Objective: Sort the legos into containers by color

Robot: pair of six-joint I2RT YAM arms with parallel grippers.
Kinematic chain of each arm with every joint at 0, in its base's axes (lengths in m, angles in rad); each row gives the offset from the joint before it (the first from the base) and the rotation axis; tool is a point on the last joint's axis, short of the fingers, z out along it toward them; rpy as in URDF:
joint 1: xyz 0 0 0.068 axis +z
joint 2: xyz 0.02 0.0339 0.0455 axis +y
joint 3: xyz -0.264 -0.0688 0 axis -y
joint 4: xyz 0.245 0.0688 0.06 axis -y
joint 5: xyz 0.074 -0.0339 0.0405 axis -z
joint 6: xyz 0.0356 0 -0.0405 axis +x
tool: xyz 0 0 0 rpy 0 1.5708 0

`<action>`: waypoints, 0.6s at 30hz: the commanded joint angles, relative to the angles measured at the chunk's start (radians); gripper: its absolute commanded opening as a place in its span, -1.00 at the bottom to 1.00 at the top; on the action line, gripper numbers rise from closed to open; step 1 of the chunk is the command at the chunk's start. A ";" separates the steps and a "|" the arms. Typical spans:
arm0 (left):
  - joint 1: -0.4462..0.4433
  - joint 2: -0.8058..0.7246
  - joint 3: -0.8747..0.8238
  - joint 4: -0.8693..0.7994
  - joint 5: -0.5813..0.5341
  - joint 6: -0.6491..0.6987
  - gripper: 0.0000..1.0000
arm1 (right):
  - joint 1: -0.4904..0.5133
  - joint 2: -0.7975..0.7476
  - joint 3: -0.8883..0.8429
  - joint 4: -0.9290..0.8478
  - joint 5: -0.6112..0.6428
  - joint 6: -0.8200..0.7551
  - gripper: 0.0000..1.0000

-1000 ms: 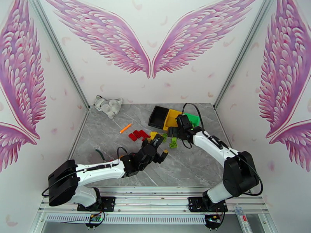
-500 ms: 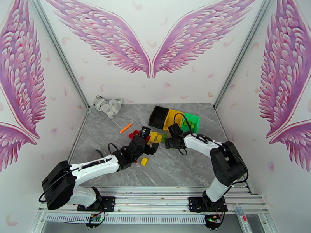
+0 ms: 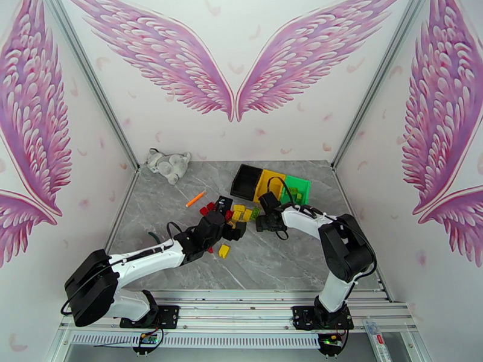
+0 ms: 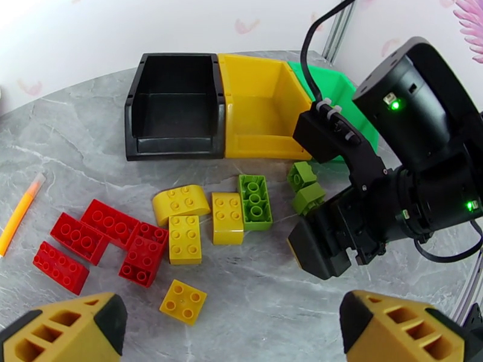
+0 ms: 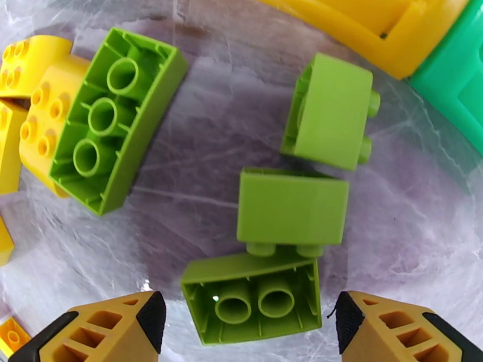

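Grey marbled table [image 3: 284, 260] surface is enclosed by white walls printed with pink wings. Three containers are set in a row at the far side: the yellow bin [image 4: 256, 110] is flanked by the black bin [image 4: 172, 107], touching its left wall, and the green bin [image 4: 338, 95] on its right. The legos are spread loose on the table in front of the yellow bin: red bricks [image 4: 102, 233] to its front-left, yellow bricks [image 4: 199, 221] directly in front, green bricks [image 5: 293, 203] near its front-right corner. The left gripper [image 4: 230, 312] is held in front of the yellow bin, on the near side of the bricks, its jaws spread wide with nothing between them. The right gripper [image 5: 247, 312] is lowered over the green bricks; its jaws stand apart on either side of an overturned green brick [image 5: 253, 285], with a gap seen at each side. An orange marker [image 4: 21, 212] and a plush cat [image 3: 168, 164] are located well to the left of the yellow bin.
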 commanded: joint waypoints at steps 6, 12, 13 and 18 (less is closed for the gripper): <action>0.050 0.017 -0.012 -0.005 0.059 -0.061 0.97 | -0.002 0.041 0.046 -0.020 0.001 -0.019 0.48; 0.058 0.022 -0.011 -0.007 0.069 -0.067 0.98 | -0.002 0.039 0.044 -0.017 -0.012 -0.020 0.30; 0.060 0.024 -0.009 -0.009 0.072 -0.067 0.97 | -0.002 0.038 0.043 -0.017 -0.012 -0.021 0.25; 0.070 0.042 0.025 -0.045 0.085 -0.048 0.98 | -0.002 0.030 0.041 -0.015 -0.021 -0.020 -0.02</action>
